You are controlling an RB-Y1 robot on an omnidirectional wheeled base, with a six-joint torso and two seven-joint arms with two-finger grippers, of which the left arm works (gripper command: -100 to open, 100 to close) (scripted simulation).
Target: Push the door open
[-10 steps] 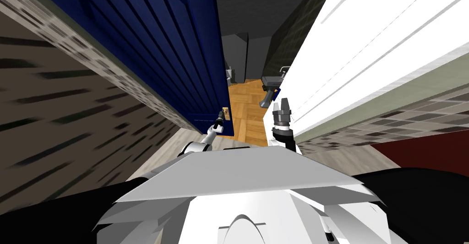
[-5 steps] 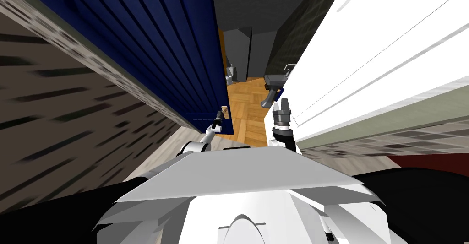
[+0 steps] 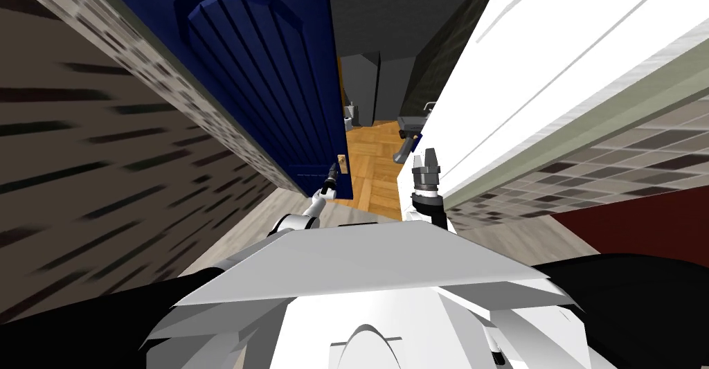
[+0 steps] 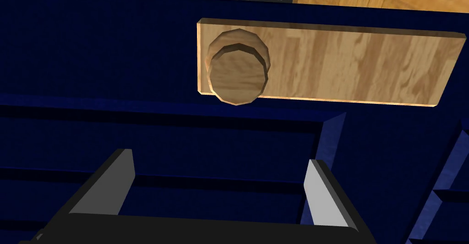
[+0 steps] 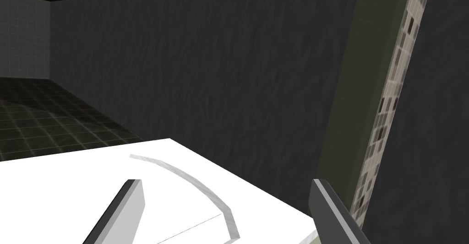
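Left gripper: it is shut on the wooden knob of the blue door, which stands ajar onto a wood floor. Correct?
Not shut. The left wrist view shows the left gripper open, fingers apart close before the blue door, the wooden knob beyond them and ungripped. The door does stand ajar onto a wood floor.

Brown tiled walls (image 3: 83,150) splay to both sides, a white panel (image 3: 554,74) along the right one. Pale grey floor (image 3: 256,219) gives way to parquet (image 3: 374,171) ahead, where a dark cabinet (image 3: 363,88) stands against a dark grey wall (image 3: 395,12); a dark red patch (image 3: 637,223) lies far right
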